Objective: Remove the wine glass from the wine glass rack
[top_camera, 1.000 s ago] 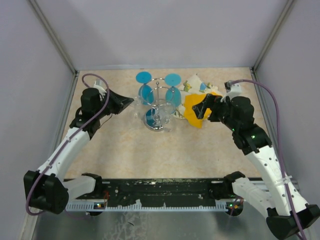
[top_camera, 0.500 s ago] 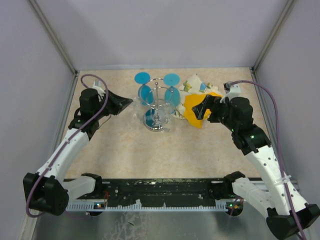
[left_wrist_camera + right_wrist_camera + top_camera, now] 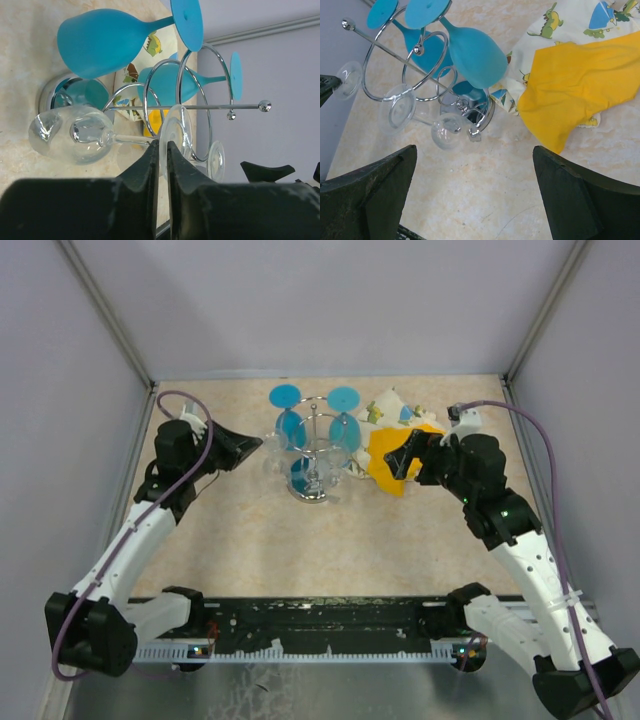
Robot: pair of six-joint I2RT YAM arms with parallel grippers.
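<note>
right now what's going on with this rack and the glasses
The left arm's tool looks closed at the foot of a clear wine glass that hangs on the chrome wine glass rack; the glass is not yet off. Two blue glasses and a second clear glass hang there too. The right tool is open, holding nothing, above the table near a yellow cloth.

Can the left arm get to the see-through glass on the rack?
Probably yes. The left gripper sits right at the round foot of the clear wine glass, fingers pinched about its rim, and nothing stands between them.
</note>
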